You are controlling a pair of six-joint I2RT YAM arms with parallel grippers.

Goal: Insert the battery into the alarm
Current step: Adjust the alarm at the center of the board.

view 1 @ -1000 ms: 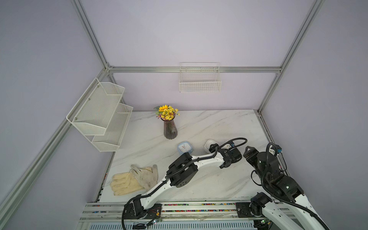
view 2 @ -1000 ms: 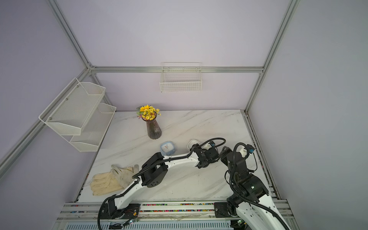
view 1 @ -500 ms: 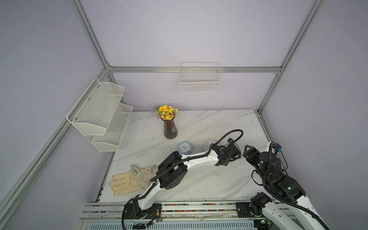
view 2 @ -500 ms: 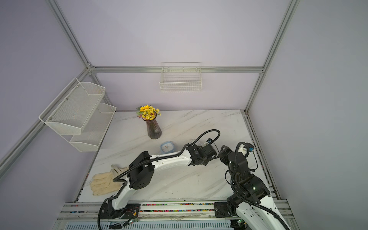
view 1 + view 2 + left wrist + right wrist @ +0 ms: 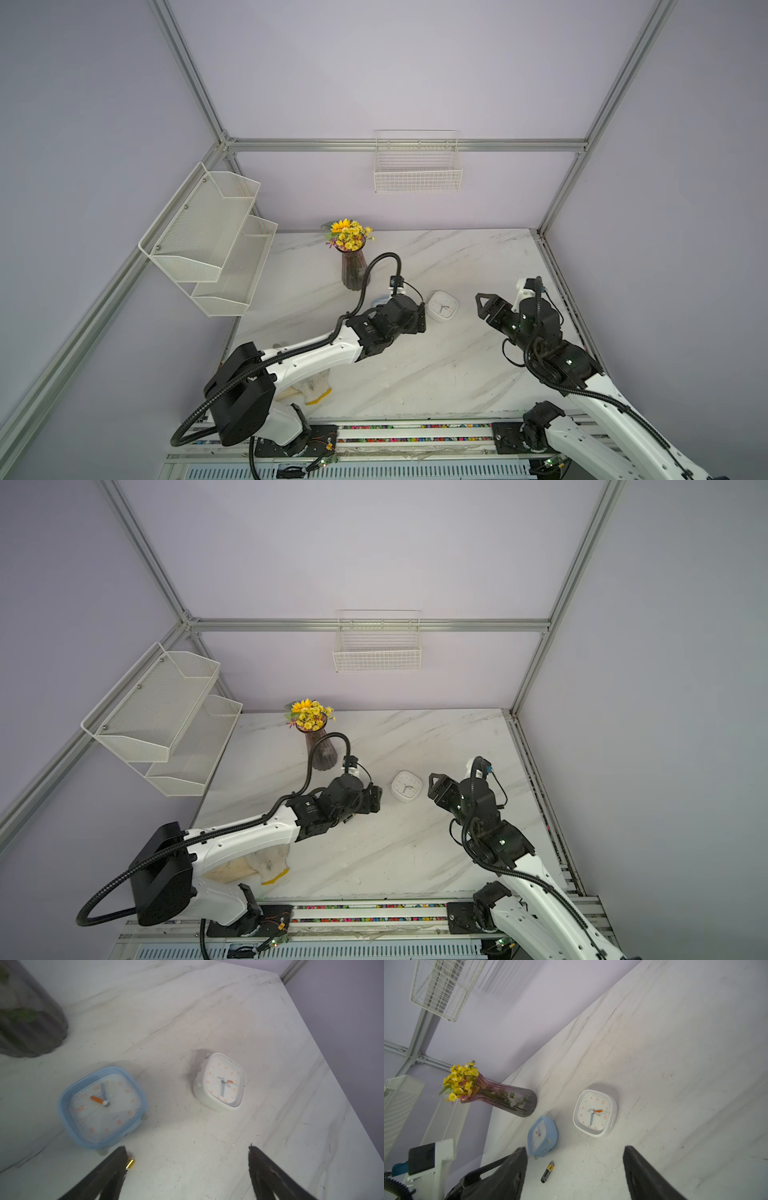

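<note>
behind left end effector [image 5: 187, 1150], battery [image 5: 131, 1163] mostly hidden

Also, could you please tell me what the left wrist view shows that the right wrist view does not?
Left wrist only: the blue alarm's dial nearly face-on, a corner of the table at a frame post. Right wrist only: the yellow flowers, the wire basket, the battery's full length, the left arm. Shared: the white alarm, the blue alarm, the vase, the battery's gold end.

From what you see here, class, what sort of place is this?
Probably a robot lab cell: an aluminium frame, left arm and right arm at a marble-look table, and props like a flower vase and white alarm clock.
</note>
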